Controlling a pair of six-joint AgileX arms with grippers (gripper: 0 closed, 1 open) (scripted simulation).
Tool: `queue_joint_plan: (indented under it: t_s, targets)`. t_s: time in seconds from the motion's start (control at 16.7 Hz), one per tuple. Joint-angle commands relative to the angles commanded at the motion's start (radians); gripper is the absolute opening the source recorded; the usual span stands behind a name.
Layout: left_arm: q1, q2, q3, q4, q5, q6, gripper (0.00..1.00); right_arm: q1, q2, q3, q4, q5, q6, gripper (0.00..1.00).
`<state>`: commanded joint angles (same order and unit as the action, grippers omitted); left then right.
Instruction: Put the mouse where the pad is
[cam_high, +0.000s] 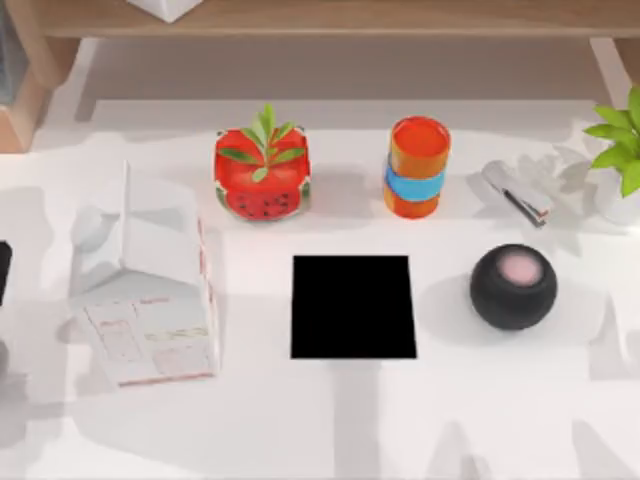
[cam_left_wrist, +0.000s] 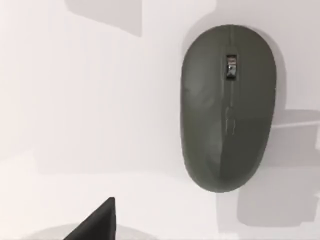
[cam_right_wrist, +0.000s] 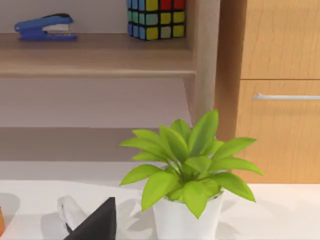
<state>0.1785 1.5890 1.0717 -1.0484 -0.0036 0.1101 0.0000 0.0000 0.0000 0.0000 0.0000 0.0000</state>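
The pad (cam_high: 353, 306) is a flat black square lying in the middle of the white table. The mouse (cam_left_wrist: 227, 107) is a smooth dark grey oval with a small scroll wheel, resting on the white surface right below my left wrist camera. A black part of my left gripper (cam_left_wrist: 97, 222) shows beside it, apart from the mouse and holding nothing that I can see. My right gripper (cam_right_wrist: 97, 222) hangs near the potted plant (cam_right_wrist: 187, 170) at the table's far right, with only a black tip of it in sight.
A white carton (cam_high: 145, 290) lies left of the pad and a black ball (cam_high: 513, 287) with a pink spot right of it. Behind stand a red watermelon box (cam_high: 262, 175), an orange cup (cam_high: 417, 167) and a white stapler (cam_high: 518, 192). A dark shape (cam_high: 3, 270) touches the left edge.
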Motion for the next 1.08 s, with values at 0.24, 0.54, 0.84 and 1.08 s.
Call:
queue_joint_plan:
  t_s: [0.24,0.54,0.84,1.08]
  targets:
    - [0.004,0.054,-0.066,0.114,0.000,0.001,1.00,0.000,0.000,0.000,0.000,0.000,0.000,1.00]
    - [0.008,0.165,-0.196,0.369,0.000,0.007,1.00,0.000,0.000,0.000,0.000,0.000,0.000,1.00]
    - [0.009,0.193,-0.227,0.419,0.000,0.008,1.00,0.000,0.000,0.000,0.000,0.000,0.000,1.00]
    - [0.009,0.193,-0.227,0.419,0.000,0.008,0.77,0.000,0.000,0.000,0.000,0.000,0.000,1.00]
